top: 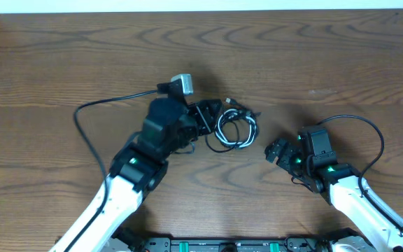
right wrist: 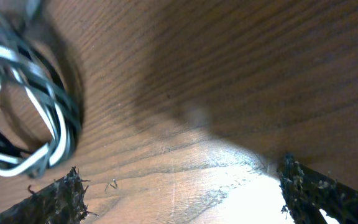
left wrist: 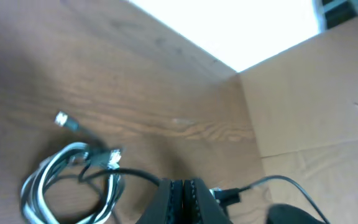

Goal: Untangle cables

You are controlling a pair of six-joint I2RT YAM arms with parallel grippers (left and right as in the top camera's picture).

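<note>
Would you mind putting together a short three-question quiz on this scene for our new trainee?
1. True or false: the right gripper is shut on the cables.
2. Besides black, which cord colour shows among the cables? A) white B) red C) yellow
3. Fill in: the ____ gripper sits closer to the cables.
Key: 1 false, it is open and apart from them; 2 A; 3 left, the left gripper, which is shut.

We saw a brown, wood-grained worktop point(top: 327, 63) fill most of the overhead view, with a white strip point(top: 201, 5) along its far edge. In the left wrist view, a plain cardboard panel point(left wrist: 316, 106) stood upright at the worktop's edge, creased lower down, below a bright white area point(left wrist: 241, 25).
</note>
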